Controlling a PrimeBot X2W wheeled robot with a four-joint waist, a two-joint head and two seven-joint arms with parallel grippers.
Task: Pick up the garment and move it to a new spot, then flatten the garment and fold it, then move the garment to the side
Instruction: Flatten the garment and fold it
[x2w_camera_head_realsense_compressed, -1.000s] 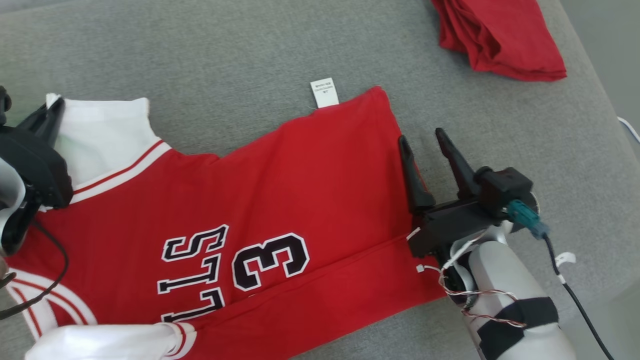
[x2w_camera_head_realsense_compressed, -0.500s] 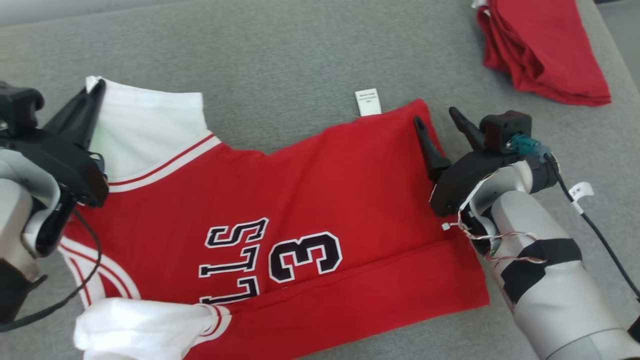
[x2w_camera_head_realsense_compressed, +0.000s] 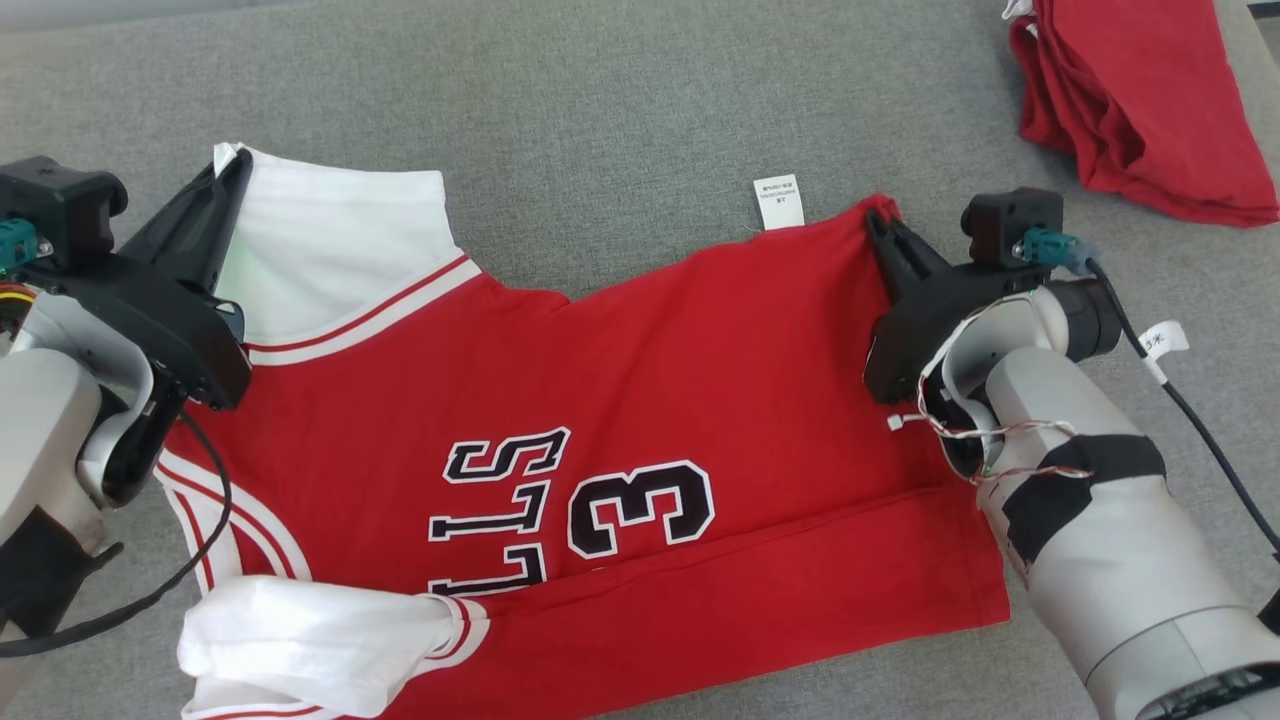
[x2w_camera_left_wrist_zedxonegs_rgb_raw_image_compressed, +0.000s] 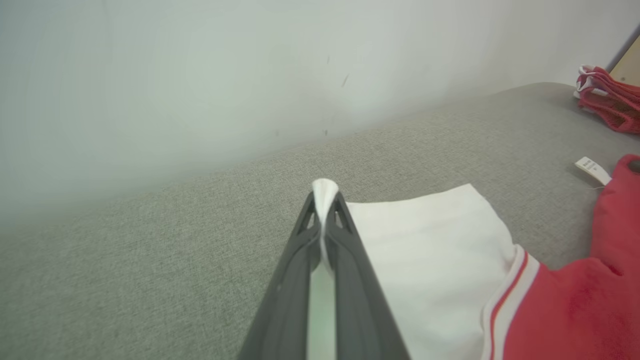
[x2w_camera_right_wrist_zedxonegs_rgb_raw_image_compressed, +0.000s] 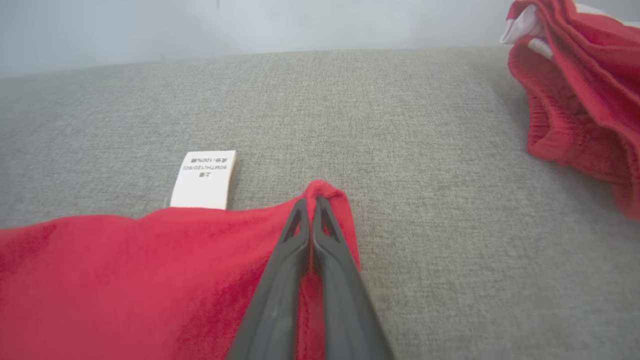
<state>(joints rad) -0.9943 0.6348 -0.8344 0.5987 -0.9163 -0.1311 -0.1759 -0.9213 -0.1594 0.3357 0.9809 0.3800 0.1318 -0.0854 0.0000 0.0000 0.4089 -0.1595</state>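
The garment (x2w_camera_head_realsense_compressed: 600, 400) is a red jersey with white sleeves and black lettering, spread across the grey cushion (x2w_camera_head_realsense_compressed: 560, 110). My left gripper (x2w_camera_head_realsense_compressed: 232, 165) is shut on the tip of the far white sleeve (x2w_camera_left_wrist_zedxonegs_rgb_raw_image_compressed: 430, 245); white cloth pokes out between its fingertips (x2w_camera_left_wrist_zedxonegs_rgb_raw_image_compressed: 325, 192). My right gripper (x2w_camera_head_realsense_compressed: 878, 222) is shut on the jersey's far hem corner (x2w_camera_right_wrist_zedxonegs_rgb_raw_image_compressed: 325, 192), with red fabric pinched between the closed fingers (x2w_camera_right_wrist_zedxonegs_rgb_raw_image_compressed: 310, 235). A white care label (x2w_camera_head_realsense_compressed: 778, 203) sticks out beside that corner. The near white sleeve (x2w_camera_head_realsense_compressed: 310, 645) lies bunched at the bottom left.
A second red garment (x2w_camera_head_realsense_compressed: 1150, 110) lies crumpled at the cushion's far right corner, also in the right wrist view (x2w_camera_right_wrist_zedxonegs_rgb_raw_image_compressed: 585, 95). A pale wall (x2w_camera_left_wrist_zedxonegs_rgb_raw_image_compressed: 250, 75) runs behind the cushion. Bare grey cushion lies beyond the jersey's far edge.
My right gripper moved forward to the jersey's far hem corner and closed on it. The head camera shifted, so the whole picture slid. The left gripper stays shut on the sleeve.
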